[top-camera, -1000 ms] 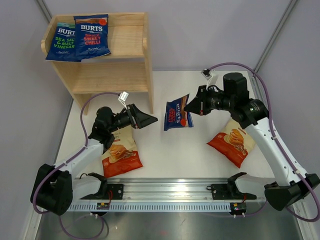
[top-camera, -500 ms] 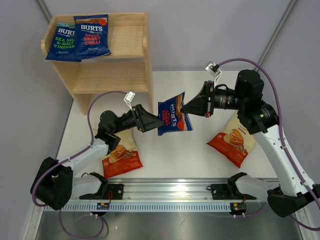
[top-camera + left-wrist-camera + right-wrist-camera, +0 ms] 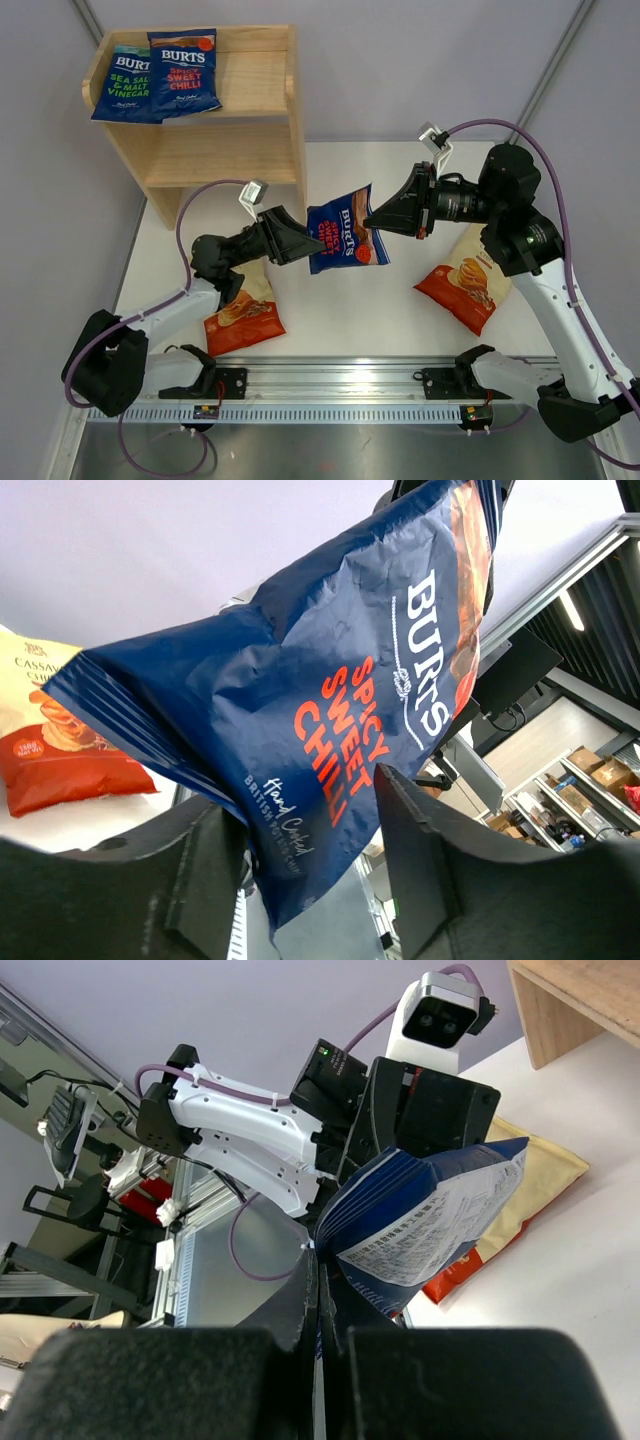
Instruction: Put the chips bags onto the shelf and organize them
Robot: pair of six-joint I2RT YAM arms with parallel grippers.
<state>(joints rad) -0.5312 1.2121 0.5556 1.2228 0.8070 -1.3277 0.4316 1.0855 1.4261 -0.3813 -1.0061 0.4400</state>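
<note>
Robotics lab: lavender partition walls [image 3: 420, 60], white table [image 3: 395, 320], aluminium mounting rail [image 3: 340, 382], stocked racks [image 3: 590, 780] beyond.

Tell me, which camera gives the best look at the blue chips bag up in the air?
The left wrist view: the blue bag fills the frame, its "BURTS Spicy Sweet Chilli" lettering readable. The top external view shows it small, from above. The right wrist view shows only its back with fine print.

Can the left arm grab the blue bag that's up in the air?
Probably yes. The bag hangs from the right gripper, and its low end sits between the left gripper's open jaws.
</note>
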